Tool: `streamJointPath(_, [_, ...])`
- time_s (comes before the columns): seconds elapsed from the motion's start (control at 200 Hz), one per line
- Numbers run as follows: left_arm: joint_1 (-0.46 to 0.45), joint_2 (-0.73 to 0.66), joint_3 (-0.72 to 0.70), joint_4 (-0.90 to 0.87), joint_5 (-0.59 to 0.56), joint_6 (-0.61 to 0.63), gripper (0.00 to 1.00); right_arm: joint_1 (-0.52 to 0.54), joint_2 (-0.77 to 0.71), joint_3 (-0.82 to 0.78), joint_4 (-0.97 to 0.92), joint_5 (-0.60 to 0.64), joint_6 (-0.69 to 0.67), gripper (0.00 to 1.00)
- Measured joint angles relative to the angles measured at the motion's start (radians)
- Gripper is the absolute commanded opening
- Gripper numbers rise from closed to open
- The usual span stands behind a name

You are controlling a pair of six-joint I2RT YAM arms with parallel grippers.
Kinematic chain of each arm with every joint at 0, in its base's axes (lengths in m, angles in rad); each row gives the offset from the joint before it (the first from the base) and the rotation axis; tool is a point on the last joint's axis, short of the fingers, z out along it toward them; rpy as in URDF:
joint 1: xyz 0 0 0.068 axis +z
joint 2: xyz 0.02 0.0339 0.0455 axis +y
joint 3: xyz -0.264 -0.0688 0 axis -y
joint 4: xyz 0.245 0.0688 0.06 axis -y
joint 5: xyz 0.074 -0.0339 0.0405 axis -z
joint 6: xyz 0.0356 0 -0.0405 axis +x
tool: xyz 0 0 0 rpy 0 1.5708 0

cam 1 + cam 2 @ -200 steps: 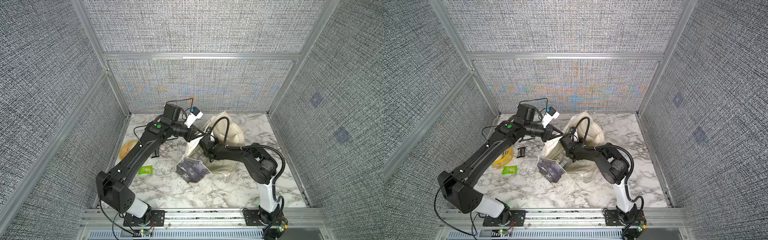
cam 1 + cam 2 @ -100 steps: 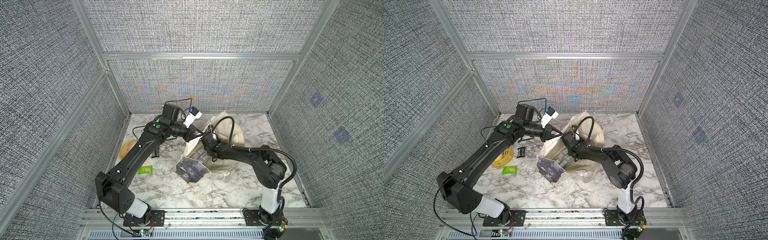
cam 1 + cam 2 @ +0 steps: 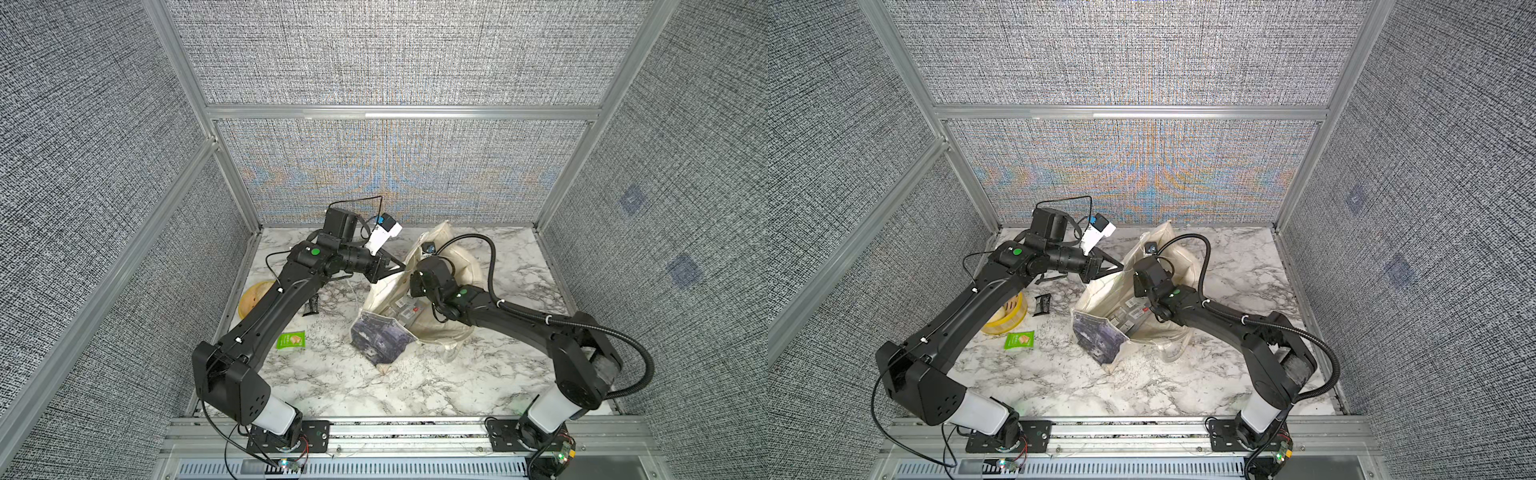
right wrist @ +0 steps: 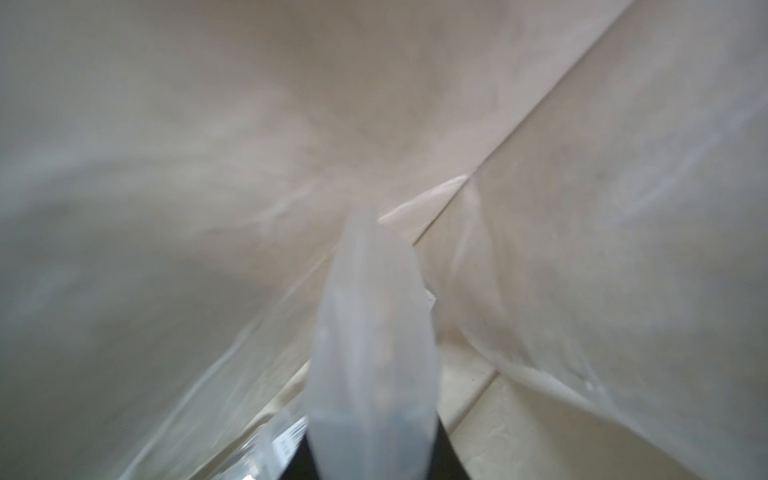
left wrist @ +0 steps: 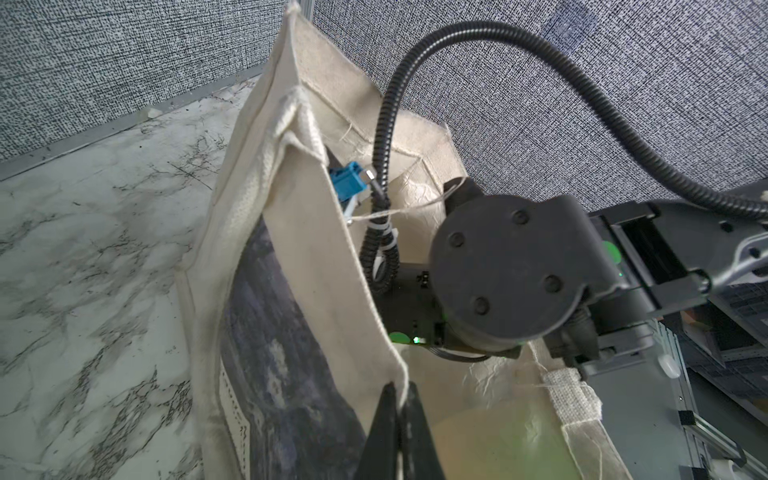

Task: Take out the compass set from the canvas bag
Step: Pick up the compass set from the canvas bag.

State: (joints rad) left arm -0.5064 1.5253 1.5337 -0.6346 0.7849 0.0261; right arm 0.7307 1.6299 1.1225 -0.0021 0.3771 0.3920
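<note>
Pinches the bag [image 5: 316,257] rim tight in the left hand [image 5: 398,392]. Grips clear plastic [image 4: 370,332] inside it with the right hand [image 4: 372,457], nearly closed.

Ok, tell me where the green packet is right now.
In both top views the green packet lies on the marble table on the robot's left, near the yellow roll and small black packet, left of the canvas bag.

Both top views are bright, lit evenly from above; shadows on the marble desk [image 3: 332,374] are faint, and the woven back wall [image 3: 395,174] shimmers with coloured moiré. The left wrist view is sharp, its left end effector [image 5: 398,388] soft. The right wrist view is blurred: canvas bag [image 4: 166,124] and clear plastic [image 4: 370,332] look milky.
</note>
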Motion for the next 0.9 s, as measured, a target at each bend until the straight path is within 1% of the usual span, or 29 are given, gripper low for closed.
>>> streamJointPath(0.22, [0.006, 0.009, 0.000, -0.011, 0.000, 0.008, 0.00, 0.000, -0.068, 0.018, -0.010, -0.097, 0.024, 0.14])
streamJointPath(0.395, [0.010, 0.010, 0.001, -0.027, -0.001, 0.019, 0.00, -0.002, -0.126, 0.035, -0.022, -0.138, 0.037, 0.13])
streamJointPath(0.69, [0.013, 0.039, 0.021, -0.034, -0.008, 0.026, 0.00, -0.017, -0.185, 0.058, -0.118, -0.183, 0.047, 0.12])
streamJointPath(0.805, [0.022, 0.068, 0.050, -0.037, -0.029, 0.025, 0.00, -0.022, -0.244, 0.075, -0.169, -0.202, 0.044, 0.11])
streamJointPath(0.9, [0.039, 0.094, 0.076, -0.036, -0.048, 0.016, 0.00, -0.028, -0.308, 0.119, -0.226, -0.218, 0.037, 0.11])
